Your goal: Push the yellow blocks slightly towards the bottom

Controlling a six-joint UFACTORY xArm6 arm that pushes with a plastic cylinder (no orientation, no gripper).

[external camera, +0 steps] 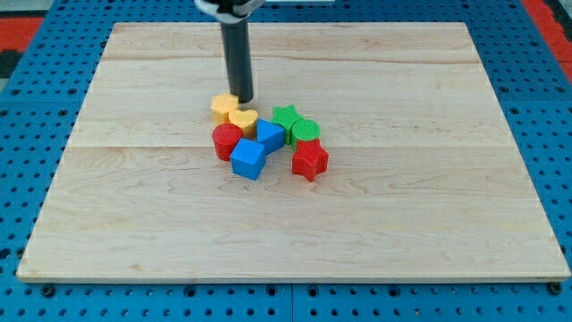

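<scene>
Two yellow blocks lie touching near the board's middle: a yellow hexagon-like block (223, 106) and a yellow heart-shaped block (242, 119) just to its lower right. My tip (244, 99) stands right at their upper edge, between the two, touching or nearly touching them. Directly below the yellow blocks sit a red cylinder (226, 141), a blue block (270, 136) and a blue cube (248, 159).
A green star (285, 116), a green cylinder (306, 131) and a red star (310, 160) crowd the cluster's right side. The wooden board (402, 224) lies on a blue pegboard (27, 72).
</scene>
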